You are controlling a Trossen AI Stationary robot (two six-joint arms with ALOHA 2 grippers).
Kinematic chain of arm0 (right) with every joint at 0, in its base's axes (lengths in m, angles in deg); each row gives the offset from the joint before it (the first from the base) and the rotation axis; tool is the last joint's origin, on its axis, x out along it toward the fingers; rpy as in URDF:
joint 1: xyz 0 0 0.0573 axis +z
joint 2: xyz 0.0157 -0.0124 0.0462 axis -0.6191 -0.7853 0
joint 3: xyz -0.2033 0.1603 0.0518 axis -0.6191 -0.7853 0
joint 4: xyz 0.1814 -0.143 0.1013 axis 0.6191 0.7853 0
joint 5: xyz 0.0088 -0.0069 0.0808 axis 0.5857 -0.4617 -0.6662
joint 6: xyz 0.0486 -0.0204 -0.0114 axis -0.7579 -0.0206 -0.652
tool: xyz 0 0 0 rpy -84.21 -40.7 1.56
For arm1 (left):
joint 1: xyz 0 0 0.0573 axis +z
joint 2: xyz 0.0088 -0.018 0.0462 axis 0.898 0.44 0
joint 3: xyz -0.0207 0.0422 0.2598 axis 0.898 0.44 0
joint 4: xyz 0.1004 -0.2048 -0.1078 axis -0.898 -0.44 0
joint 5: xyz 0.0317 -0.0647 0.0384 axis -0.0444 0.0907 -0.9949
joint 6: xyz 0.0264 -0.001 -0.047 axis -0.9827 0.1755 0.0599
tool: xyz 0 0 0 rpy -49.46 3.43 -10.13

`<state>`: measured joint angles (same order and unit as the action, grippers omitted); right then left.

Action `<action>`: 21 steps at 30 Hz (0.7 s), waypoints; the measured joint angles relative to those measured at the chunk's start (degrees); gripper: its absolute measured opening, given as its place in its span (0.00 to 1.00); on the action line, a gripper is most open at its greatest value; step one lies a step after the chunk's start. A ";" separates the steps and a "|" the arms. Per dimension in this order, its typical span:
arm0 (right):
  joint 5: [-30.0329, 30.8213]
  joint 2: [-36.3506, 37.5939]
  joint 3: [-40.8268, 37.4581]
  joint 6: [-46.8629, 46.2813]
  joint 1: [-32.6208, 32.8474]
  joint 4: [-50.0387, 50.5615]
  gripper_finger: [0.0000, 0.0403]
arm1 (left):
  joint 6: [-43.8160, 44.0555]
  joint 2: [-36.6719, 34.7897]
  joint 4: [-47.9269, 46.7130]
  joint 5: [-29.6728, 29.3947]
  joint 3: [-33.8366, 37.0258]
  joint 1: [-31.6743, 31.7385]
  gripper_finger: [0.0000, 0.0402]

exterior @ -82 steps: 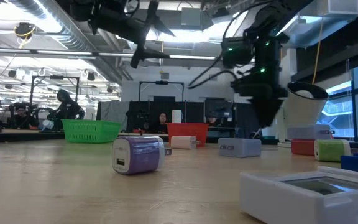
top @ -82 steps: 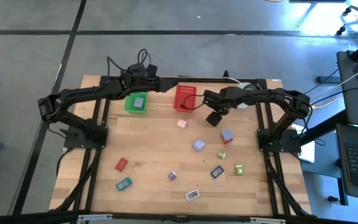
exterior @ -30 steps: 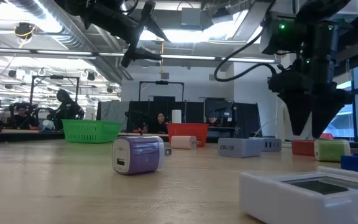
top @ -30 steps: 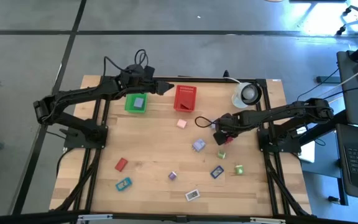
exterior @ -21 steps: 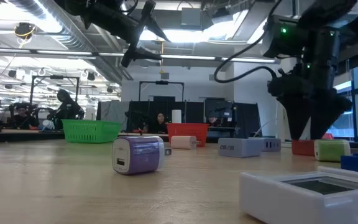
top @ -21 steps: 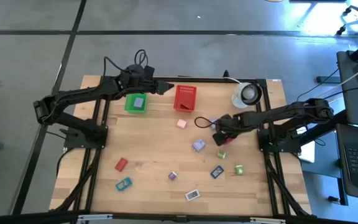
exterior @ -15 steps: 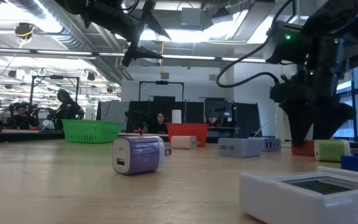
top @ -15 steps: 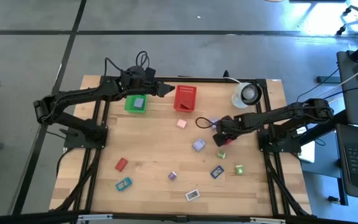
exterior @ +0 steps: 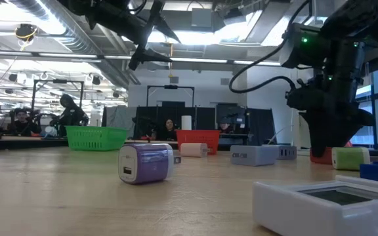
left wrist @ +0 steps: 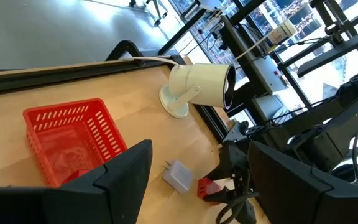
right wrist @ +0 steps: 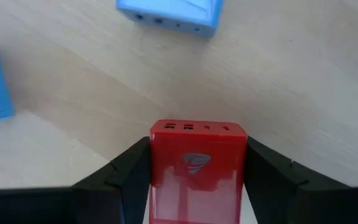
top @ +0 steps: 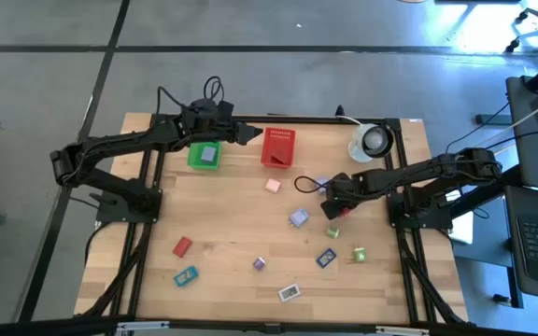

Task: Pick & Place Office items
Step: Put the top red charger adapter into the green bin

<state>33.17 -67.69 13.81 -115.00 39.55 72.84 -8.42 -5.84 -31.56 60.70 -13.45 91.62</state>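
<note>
- Right gripper (right wrist: 197, 180) is down at the table, its fingers pressed against both sides of the red block (right wrist: 197, 165), apparently clamped on it for lifting.
- Left gripper (top: 247, 133) hovers spread apart between the green basket (top: 205, 155) and the red basket (top: 279, 147), waiting.

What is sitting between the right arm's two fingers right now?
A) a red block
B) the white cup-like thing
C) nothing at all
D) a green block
A: in the right wrist view a red block fills the gap between the right gripper's dark fingers, both of which press against its sides, low on the wooden table.
</note>
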 joint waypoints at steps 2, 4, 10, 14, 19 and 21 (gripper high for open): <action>-0.69 0.71 0.26 0.14 0.04 0.49 0.51 | 0.02 0.00 0.00 0.00 0.00 0.00 0.65; -0.57 2.20 1.48 1.18 0.03 0.58 0.51 | 0.01 0.00 0.02 0.00 0.00 0.00 0.65; 7.71 7.33 9.10 9.09 0.02 0.16 0.51 | 0.01 0.00 0.14 0.00 0.02 0.00 0.65; 16.73 9.44 15.76 17.01 0.00 0.09 0.51 | 0.02 0.00 0.24 -0.59 0.04 0.00 0.65; 25.57 9.77 23.95 27.05 -0.17 -0.83 0.51 | -0.02 0.00 1.41 -4.24 0.04 -0.97 0.65; 27.63 9.77 26.10 31.60 -0.20 -3.17 0.51 | -0.95 0.00 3.10 -5.05 0.04 -1.89 0.65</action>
<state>60.80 -57.92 39.90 -83.40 39.35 69.67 -9.37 -5.84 -28.46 55.65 -13.41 89.73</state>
